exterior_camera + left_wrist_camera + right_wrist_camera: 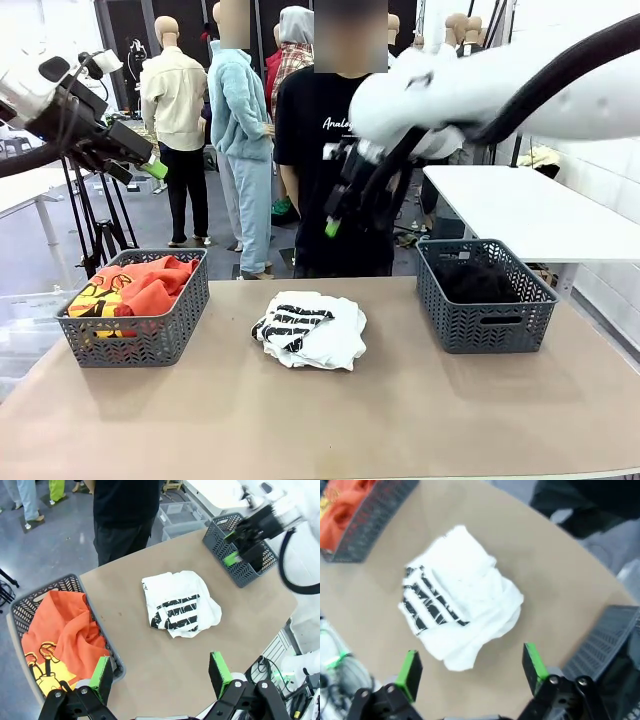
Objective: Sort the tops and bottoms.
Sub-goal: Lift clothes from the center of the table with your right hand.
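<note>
Left gripper (150, 168) is held high above the table's left end, over the left basket (180, 325); jaws are seen spread wide in the left wrist view, nothing between the pads (102, 675). The orange-red top (150, 285) with yellow and black print is piled in the left basket. The white top with black stripes (310, 328) is crumpled on the table (400, 420) between the two baskets, touching neither. Right gripper (335, 222) is raised above the striped top and in front of the person (315, 140) in a black T-shirt; its fingers (410, 672) are seen parted and empty in the right wrist view, with the striped top beyond them. A black bottom (478, 283) is seen lying in the right basket (490, 325)
</note>
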Motion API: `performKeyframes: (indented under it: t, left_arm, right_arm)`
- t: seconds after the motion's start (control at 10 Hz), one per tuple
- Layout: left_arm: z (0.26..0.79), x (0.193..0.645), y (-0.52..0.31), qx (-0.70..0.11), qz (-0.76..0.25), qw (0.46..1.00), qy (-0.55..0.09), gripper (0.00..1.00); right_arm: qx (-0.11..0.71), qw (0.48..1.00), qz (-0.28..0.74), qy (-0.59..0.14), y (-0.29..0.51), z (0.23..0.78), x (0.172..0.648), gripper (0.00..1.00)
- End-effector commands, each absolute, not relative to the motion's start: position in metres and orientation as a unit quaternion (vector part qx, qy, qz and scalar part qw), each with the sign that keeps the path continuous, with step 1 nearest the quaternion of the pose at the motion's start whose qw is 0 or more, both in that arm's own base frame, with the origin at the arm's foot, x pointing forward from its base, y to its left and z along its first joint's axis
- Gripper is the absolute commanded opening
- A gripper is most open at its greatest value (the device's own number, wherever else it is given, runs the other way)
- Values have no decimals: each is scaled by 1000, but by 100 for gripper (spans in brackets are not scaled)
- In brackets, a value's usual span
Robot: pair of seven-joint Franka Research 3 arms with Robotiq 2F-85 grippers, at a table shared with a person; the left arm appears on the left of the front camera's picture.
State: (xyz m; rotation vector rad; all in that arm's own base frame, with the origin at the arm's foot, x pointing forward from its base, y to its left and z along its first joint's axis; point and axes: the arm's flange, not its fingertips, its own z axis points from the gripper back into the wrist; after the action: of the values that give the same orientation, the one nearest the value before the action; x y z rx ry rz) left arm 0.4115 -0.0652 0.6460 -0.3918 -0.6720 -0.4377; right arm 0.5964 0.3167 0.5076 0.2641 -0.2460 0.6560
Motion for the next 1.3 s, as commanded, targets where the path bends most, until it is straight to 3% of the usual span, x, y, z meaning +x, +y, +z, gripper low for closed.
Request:
performKeyframes:
  t: [0.0,0.6,0.9,1.2]
  left_arm:
    - [647,411,-66,-190,-204,902,-329,100]
    - [647,411,-66,-190,-204,902,-329,100]
    - [647,411,-66,-190,-204,902,-329,100]
    - [647,411,-66,-190,-204,902,-329,100]
  right_arm:
    - [75,937,335,-70,376,489,630,100]
    - [40,911,405,64,435,391,628,100]
    - [44,904,417,80,431,369,622,100]
    - [57,892,446,37,431,357,608,100]
